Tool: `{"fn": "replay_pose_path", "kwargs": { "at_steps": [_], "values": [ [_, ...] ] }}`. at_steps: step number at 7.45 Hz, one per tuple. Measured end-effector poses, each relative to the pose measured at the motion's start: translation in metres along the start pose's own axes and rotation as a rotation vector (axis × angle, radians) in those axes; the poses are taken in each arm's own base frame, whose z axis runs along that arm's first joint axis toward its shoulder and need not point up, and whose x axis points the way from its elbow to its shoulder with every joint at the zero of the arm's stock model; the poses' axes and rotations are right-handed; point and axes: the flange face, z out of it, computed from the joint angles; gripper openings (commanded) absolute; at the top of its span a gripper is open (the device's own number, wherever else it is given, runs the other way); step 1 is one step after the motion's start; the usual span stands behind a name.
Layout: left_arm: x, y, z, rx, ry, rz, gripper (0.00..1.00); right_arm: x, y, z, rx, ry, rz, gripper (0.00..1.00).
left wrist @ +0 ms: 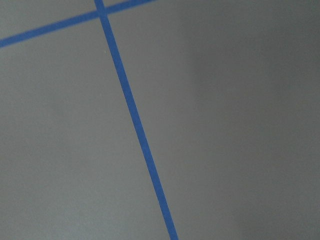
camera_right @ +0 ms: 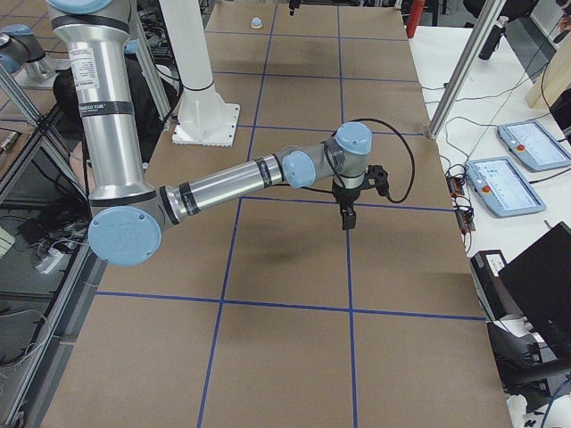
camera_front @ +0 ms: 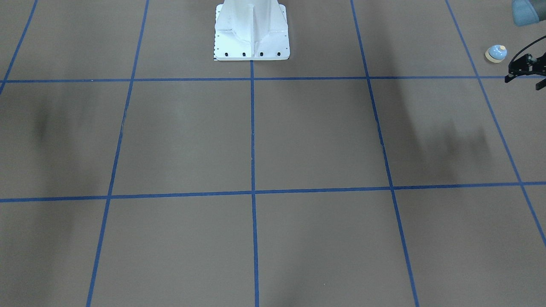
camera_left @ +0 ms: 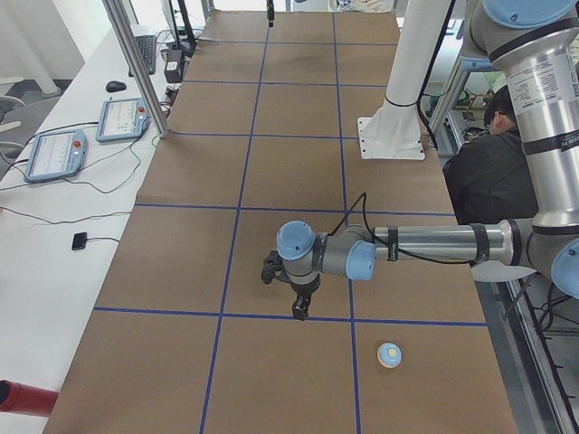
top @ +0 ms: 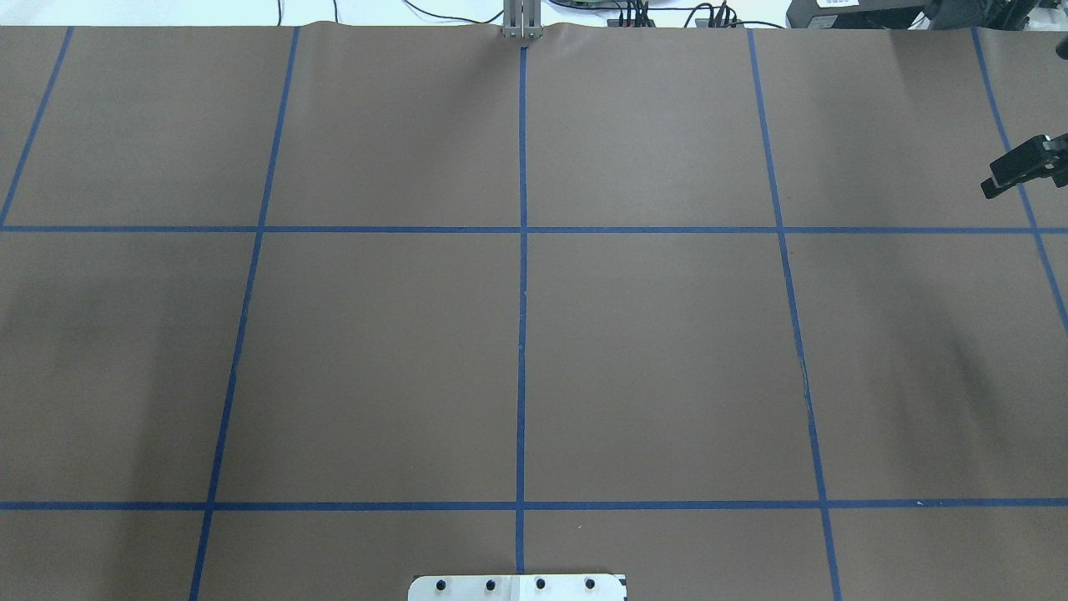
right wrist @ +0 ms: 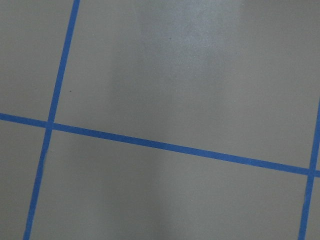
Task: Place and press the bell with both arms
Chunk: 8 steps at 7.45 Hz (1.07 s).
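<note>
The bell [camera_front: 496, 53] is a small light-blue dome with a cream button and base ring. It stands on the brown table near the robot's left end, and also shows in the exterior left view [camera_left: 390, 354] and, far off, in the exterior right view [camera_right: 256, 22]. My left gripper [camera_front: 524, 82] hovers open and empty just beside the bell, further from the robot's base [camera_left: 284, 294]. My right gripper [top: 1022, 167] is cut by the frame edge; in the exterior right view [camera_right: 364, 203] its fingers stand apart and empty, far from the bell. Both wrist views show only table.
The white bolted pedestal [camera_front: 251, 32] stands at the robot's side of the table. Blue tape lines [top: 522, 275] divide the brown paper into squares. Tablets [camera_left: 56, 154] and cables lie on the white side bench. A seated person [camera_left: 484, 163] is behind the robot.
</note>
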Motion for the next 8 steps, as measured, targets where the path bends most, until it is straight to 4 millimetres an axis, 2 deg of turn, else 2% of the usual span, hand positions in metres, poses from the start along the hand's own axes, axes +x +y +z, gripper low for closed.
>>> {"fn": "replay_pose_path", "kwargs": {
  "at_steps": [2,4,6,8],
  "values": [
    [-0.01,0.043,0.04,-0.108,-0.006,-0.013,1.0,-0.001,0.0,-0.001,0.002,0.0,-0.002,1.0],
    [-0.038,0.085,0.079,-0.15,-0.035,0.003,1.0,-0.002,0.001,-0.002,0.004,-0.001,-0.004,1.0],
    [-0.054,0.117,0.1,-0.176,-0.034,-0.013,1.0,-0.004,0.001,-0.005,0.01,-0.001,-0.009,1.0],
    [-0.05,0.132,0.111,-0.218,-0.013,-0.053,1.0,-0.006,0.001,-0.007,0.015,-0.001,-0.013,1.0]
  ]
}}
